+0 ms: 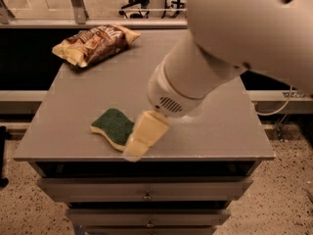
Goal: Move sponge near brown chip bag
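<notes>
The sponge (112, 125), dark green on top with a pale yellow base, lies flat near the front edge of the grey table (215, 126), left of centre. The brown chip bag (95, 43) lies at the far left corner of the table, well apart from the sponge. My gripper (139, 142) hangs from the big white arm (205, 77) and sits right at the sponge's right end, overlapping its edge in this view. I cannot tell if it touches the sponge.
The table is a cabinet with drawers (146, 196) below its front edge. A cable (279, 106) hangs at the right. Chair legs and a rail stand behind the table at the far side.
</notes>
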Tool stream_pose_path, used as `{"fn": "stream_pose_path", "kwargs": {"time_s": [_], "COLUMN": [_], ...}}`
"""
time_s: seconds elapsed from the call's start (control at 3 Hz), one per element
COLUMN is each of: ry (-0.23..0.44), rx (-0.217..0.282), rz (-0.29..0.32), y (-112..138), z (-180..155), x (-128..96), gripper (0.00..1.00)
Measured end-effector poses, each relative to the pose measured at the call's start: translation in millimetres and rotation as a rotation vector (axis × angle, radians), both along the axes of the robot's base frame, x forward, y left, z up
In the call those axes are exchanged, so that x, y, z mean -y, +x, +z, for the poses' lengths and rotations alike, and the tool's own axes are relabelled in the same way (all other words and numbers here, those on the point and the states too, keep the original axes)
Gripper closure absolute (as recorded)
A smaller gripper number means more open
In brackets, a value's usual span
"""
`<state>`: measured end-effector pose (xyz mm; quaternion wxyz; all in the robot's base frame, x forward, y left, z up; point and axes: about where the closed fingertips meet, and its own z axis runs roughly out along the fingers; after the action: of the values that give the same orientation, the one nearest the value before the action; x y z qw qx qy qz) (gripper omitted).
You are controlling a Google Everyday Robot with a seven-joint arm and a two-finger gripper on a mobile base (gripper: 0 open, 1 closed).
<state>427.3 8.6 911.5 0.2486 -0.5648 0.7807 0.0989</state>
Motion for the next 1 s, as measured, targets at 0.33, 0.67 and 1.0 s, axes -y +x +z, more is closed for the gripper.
{"fn": "stream_pose_path", "kwargs": {"time_s": [0.33,0.67,1.0], "ry": [0.057,0.095,0.122], "rx": [-0.021,-0.039,-0.040], "rz": [-0.006,-0.016,-0.054], "y": [11.3,24.7,43.5], "z": [-28.4,-51.4,-68.3], "x": [-40.9,-67.7,-77.1], "gripper": [0.00,0.00,0.21]}}
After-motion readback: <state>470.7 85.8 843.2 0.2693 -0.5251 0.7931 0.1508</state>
